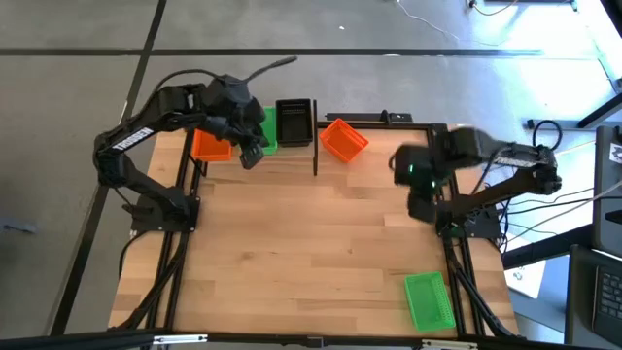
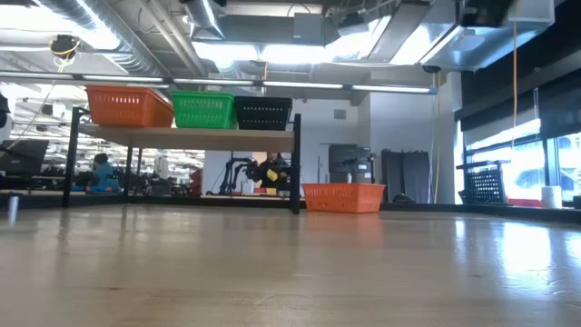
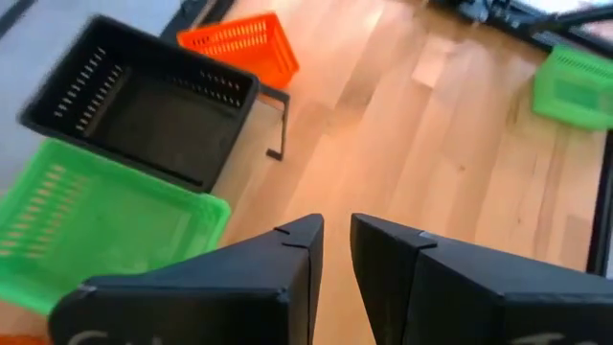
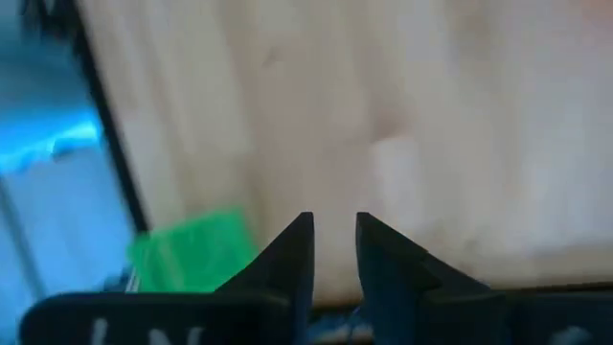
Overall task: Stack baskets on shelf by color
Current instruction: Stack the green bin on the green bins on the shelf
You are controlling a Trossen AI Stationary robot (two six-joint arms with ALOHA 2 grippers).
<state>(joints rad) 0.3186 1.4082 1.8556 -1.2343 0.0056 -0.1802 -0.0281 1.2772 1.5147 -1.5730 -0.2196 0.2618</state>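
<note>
Baskets look light, thin plastic w/ lattice walls: prob. a bit flexy and slick, so best taken by pinching one rim wall, not the body. Small, rectangular, open-topped. On the shelf (image 2: pixel 182 135) at the table's far-left corner sit an orange basket (image 2: pixel 129 106), a green one (image 2: pixel 203 110) and a black one (image 2: pixel 263 113) in a row. Another orange basket (image 1: pixel 343 139) lies on the table (image 1: pixel 311 243) just past the shelf's end upright, near the far edge; a loose green basket (image 1: pixel 429 298) sits by the near-right corner. Left claw (image 3: pixel 335 240) hangs over the shelf, fingers nearly together, holding nothing. Right claw (image 4: pixel 334 235) is above the table's right edge, also near-closed & empty.
</note>
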